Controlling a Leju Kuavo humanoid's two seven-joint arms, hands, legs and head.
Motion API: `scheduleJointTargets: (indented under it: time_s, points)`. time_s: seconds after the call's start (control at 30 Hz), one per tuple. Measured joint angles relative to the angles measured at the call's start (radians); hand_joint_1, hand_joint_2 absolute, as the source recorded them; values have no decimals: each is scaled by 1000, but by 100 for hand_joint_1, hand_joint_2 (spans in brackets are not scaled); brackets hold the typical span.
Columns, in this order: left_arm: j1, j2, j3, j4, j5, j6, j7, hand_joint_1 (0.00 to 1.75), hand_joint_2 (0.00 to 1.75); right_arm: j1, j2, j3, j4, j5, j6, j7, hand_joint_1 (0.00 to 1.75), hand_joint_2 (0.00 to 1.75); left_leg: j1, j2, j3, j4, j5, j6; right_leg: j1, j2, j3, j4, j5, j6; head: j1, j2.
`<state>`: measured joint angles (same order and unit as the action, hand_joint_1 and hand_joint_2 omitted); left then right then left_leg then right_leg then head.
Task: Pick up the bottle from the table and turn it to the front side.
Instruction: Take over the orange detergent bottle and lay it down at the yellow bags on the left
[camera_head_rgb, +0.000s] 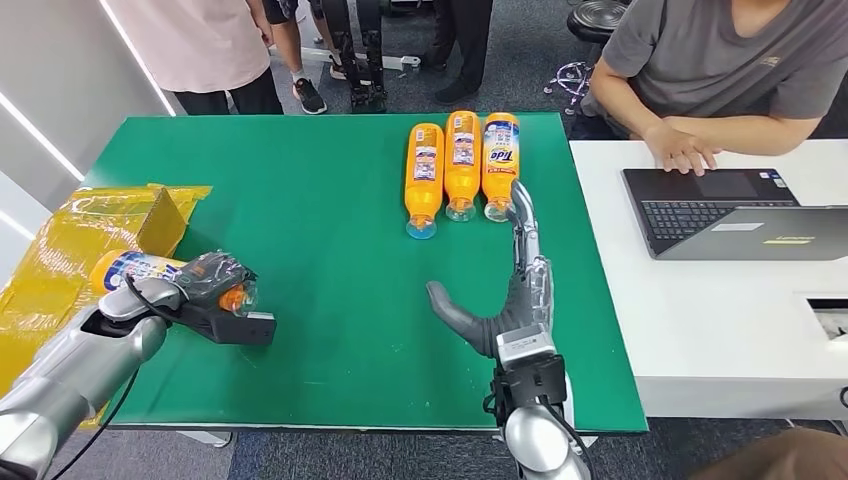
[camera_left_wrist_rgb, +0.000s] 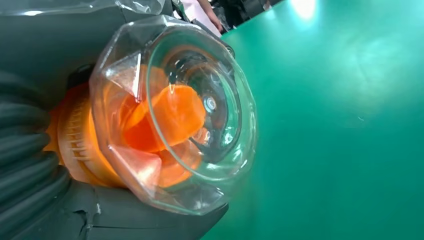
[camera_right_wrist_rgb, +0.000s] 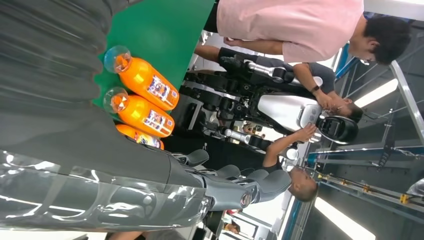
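While the left hand (camera_head_rgb: 212, 283) wraps its fingers around an orange bottle (camera_head_rgb: 135, 269) near the green table's (camera_head_rgb: 320, 250) left edge, the clear cap (camera_left_wrist_rgb: 185, 115) pokes out past them. Over the table's right side, the right hand (camera_head_rgb: 505, 300) lies open, fingers stretched toward three orange bottles (camera_head_rgb: 461, 165) lying side by side

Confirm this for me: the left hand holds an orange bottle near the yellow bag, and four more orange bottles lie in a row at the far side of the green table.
Not quite. The row of bottles at the far side of the green table holds three, not four, as the head view shows. The rest stands: the left hand holds an orange bottle near the yellow bag.
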<state>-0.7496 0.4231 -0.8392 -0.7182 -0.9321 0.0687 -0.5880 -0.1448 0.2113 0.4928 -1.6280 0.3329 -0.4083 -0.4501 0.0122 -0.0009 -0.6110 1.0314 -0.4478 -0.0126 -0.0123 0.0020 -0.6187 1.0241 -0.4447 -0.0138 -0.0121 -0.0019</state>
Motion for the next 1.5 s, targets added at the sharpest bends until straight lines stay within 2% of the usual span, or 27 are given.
scheduleJointTargets:
  time_s: [0.27,0.6,0.63,0.73,0.77,1.23,1.37,1.5]
  points:
    - [-3,-42,-9,60,-3,14,-18,175,175,-26,0,9,27,-9,-9,-14,0,175,0,-1,0,0,1,0,0,-1,0,0,0,0,0,0]
    - [-4,-62,-13,88,-8,22,-19,175,175,-34,0,12,42,-12,-13,-17,0,175,0,-1,0,0,1,0,0,-1,0,0,0,0,0,0]
    - [-5,-63,-13,91,-9,23,-19,153,175,-34,0,12,43,-14,-17,-18,0,175,0,-1,0,0,1,0,0,-1,0,0,0,0,0,0]
    - [-7,-71,-13,103,-16,33,-19,22,175,-35,0,13,50,-19,-28,-25,0,175,0,-1,0,0,1,0,0,-1,0,0,0,0,0,0]
    - [-9,-75,-14,109,-19,43,-17,0,175,-35,0,13,52,-20,-32,-28,0,175,0,-1,0,0,1,0,0,-1,0,0,0,0,0,0]
    - [-21,-101,-11,158,16,135,11,0,175,-35,-3,13,74,-44,-61,-55,0,175,0,0,0,0,0,0,0,1,0,0,0,0,0,0]
    - [-15,-88,2,158,64,69,10,0,175,-28,-12,13,83,-59,-73,-70,0,175,0,0,0,0,0,0,0,1,0,0,0,0,0,0]
    - [15,-50,25,136,97,-11,8,0,175,-12,-20,13,84,-57,-74,-66,0,175,0,2,0,0,0,-1,0,2,0,0,0,0,0,0]
